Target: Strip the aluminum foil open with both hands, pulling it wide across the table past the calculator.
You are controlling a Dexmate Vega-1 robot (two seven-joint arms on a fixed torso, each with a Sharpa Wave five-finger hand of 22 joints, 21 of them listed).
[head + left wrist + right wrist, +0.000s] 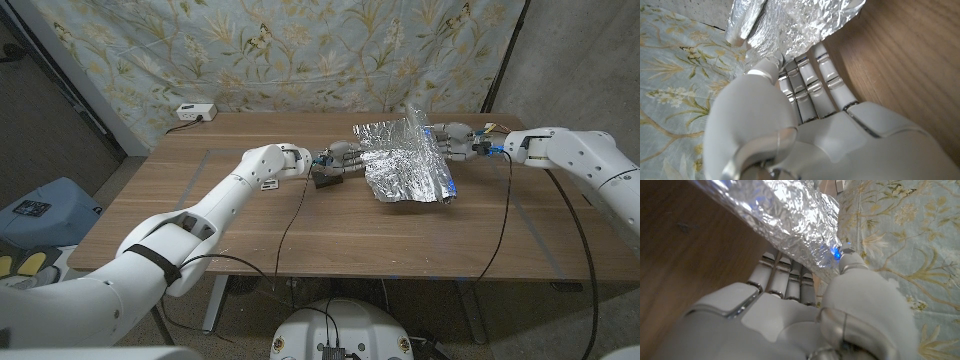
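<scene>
Now foil [405, 160] stretched between left fingers [812, 82], right fingers [790, 277]

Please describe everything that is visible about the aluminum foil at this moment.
The aluminum foil is a shiny, silver, heavily crinkled sheet, held up over the middle of the wooden table, hanging between the hands clear of the surface. The left hand grips its left edge and the right hand its right edge, thumb over the foil, fingers beneath.
</scene>
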